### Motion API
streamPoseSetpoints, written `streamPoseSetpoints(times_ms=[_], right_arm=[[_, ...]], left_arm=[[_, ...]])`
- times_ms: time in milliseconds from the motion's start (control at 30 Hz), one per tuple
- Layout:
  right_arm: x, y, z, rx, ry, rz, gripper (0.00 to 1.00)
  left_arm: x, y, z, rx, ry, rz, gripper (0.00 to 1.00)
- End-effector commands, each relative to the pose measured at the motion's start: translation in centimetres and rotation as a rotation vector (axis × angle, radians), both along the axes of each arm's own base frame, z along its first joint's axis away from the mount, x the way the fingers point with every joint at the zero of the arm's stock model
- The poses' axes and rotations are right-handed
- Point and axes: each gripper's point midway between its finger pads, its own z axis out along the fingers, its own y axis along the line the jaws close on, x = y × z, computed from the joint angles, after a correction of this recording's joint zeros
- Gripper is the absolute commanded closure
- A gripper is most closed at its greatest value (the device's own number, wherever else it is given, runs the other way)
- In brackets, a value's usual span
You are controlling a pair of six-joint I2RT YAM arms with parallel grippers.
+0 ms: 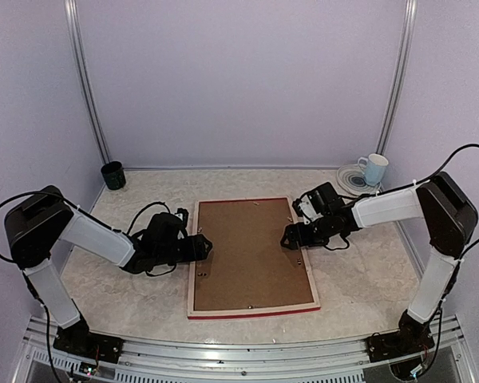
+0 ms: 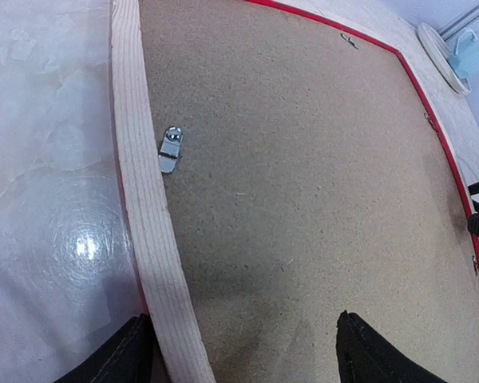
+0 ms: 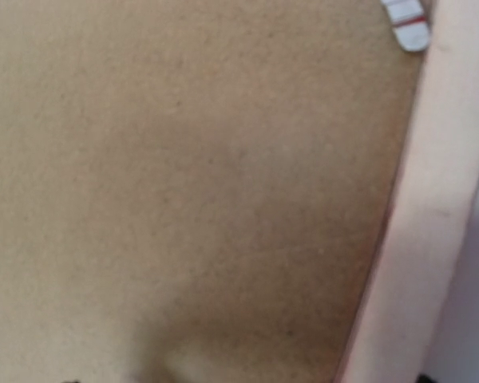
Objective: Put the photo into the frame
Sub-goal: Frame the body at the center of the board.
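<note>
Left of the frame (image 1: pixel 193 275), your left tool (image 1: pixel 205 246) is standing released. One finger is sitting outside the pale wood rail and the other over the board (image 1: pixel 251 251), with a metal clip (image 2: pixel 171 149) lying just inside that rail. The frame is lying face down on the bench (image 1: pixel 128 295), red edges showing and the board sitting in its recess. The photo is not showing in any view, and you cannot tell whether it is lying under the board. At the frame's right rail your right tool (image 1: pixel 287 236) is hanging with jaws wide, gripping nothing that shows. The frame is looking stiff and fairly light, so a rail is offering the best hold. The board is looking thin and flush, likely needing a pry at one edge.
</note>
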Motion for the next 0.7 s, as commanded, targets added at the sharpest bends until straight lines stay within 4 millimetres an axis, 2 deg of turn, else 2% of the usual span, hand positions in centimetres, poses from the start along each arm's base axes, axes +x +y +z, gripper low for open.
streamPoseSetpoints(times_ms=[0, 200, 433, 533, 667], right_arm=[[-2.8, 1.7, 1.5, 0.051, 0.007, 0.042, 0.14], [-4.1, 0.9, 1.8, 0.040, 0.001, 0.011, 0.14], [-3.0, 0.3, 2.2, -0.028, -0.031, -0.004, 0.13], [-2.5, -0.3, 2.3, -0.072, -0.036, -0.024, 0.13], [-2.1, -1.3, 3.3, -0.122, -0.071, -0.046, 0.11]], left_arm=[[-1.7, -2.8, 1.2, -0.073, -0.016, -0.111, 0.23], [-2.7, -2.9, 2.0, -0.096, -0.017, -0.113, 0.23], [-2.8, -3.1, 3.6, -0.101, -0.044, -0.109, 0.22], [-2.1, -2.2, 3.6, -0.051, -0.048, -0.071, 0.17], [-0.6, -0.3, 5.0, -0.023, -0.067, -0.012, 0.12]])
